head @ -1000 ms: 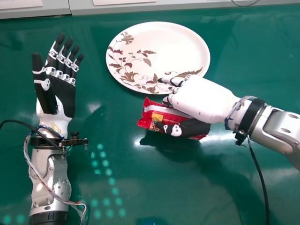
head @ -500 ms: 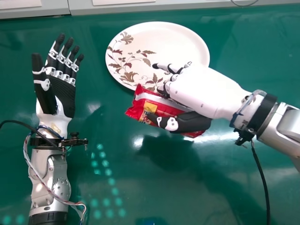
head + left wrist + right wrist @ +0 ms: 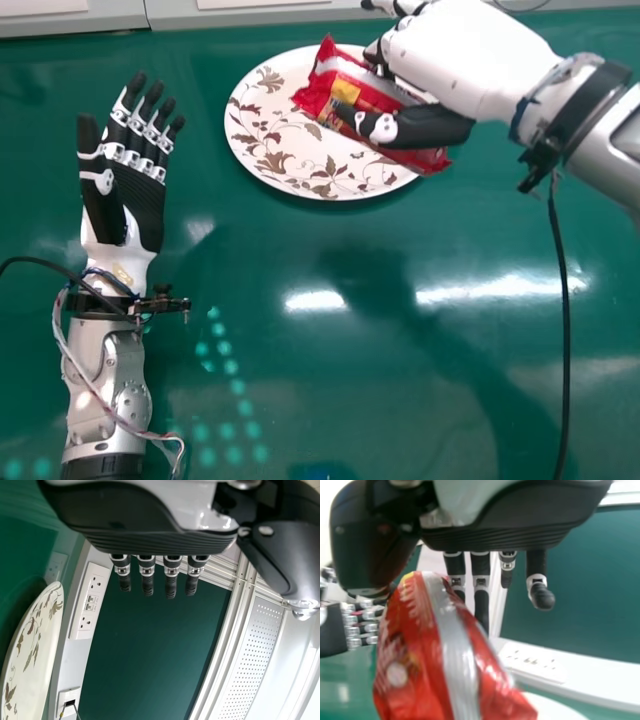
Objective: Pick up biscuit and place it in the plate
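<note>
Right fingers clamped on biscuit packet over plate; left fingers apart, left of plate. Robot should centre packet, lower level, release gently.

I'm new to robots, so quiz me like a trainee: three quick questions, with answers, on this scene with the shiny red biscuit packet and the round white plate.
1. Multiple choice: what holds the shiny red biscuit packet?
(a) a person's hand
(b) the robot's white-and-black right hand
(c) metal tongs
2. True or false: the robot's left hand has straight fingers and holds nothing.
3. Fill in: the round white plate is decorated with brown flowers and ____.

Key: 1 b; 2 true; 3 leaves
</note>
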